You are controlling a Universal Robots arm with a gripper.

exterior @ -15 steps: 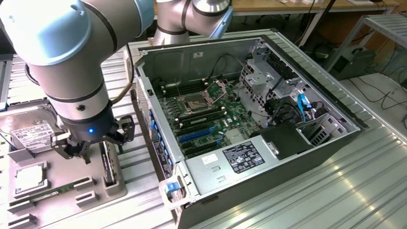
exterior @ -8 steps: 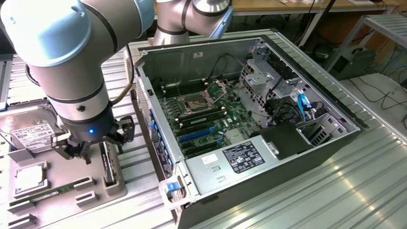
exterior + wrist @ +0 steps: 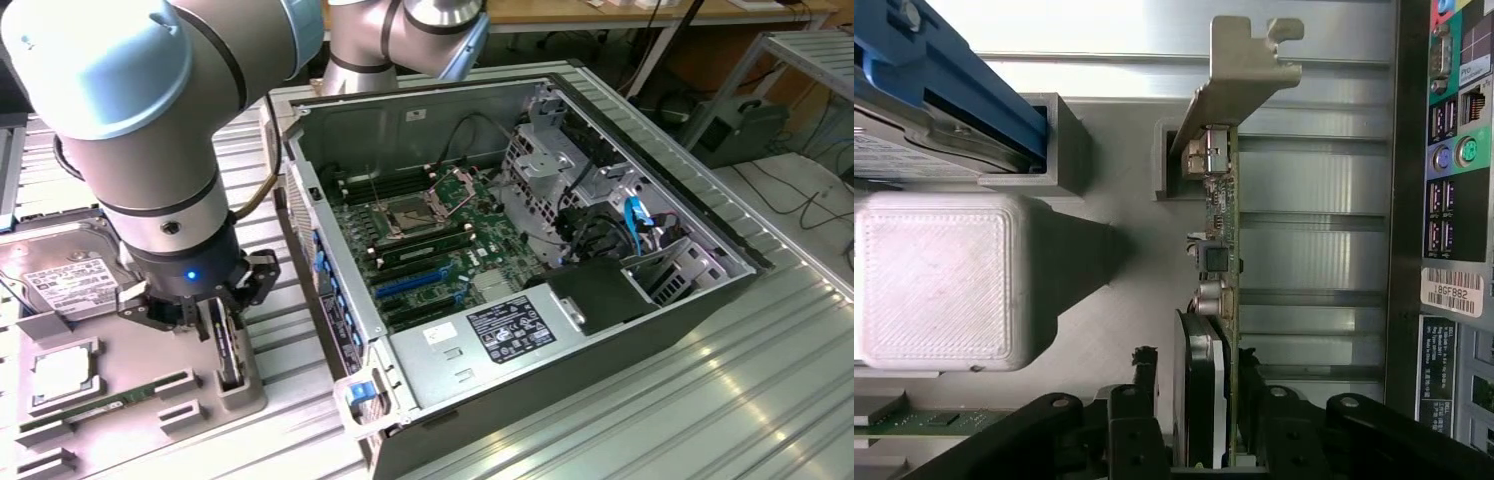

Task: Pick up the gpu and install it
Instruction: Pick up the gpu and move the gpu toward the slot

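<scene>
The gpu (image 3: 228, 352) stands on its long edge in a slot of the grey holder plate (image 3: 140, 375), to the exterior view's left of the open computer case (image 3: 694, 235). The wrist view sees the gpu (image 3: 1219, 250) edge-on, with its silver bracket (image 3: 1239, 80), thin green board and black cooler (image 3: 1197, 390). My gripper (image 3: 218, 322) is down over the card, and in the wrist view the gripper (image 3: 1196, 400) has one finger on each side. One finger (image 3: 1247, 385) lies against the board; the other finger (image 3: 1145, 385) stands a small gap off the cooler.
The case lies open, showing the motherboard (image 3: 427, 235) with blue slots (image 3: 407, 282). Its rear port panel (image 3: 1454, 150) runs close beside the gpu. The holder also carries a silver hard drive (image 3: 64, 282), a memory stick (image 3: 83, 408) and a raised grey block (image 3: 934, 275).
</scene>
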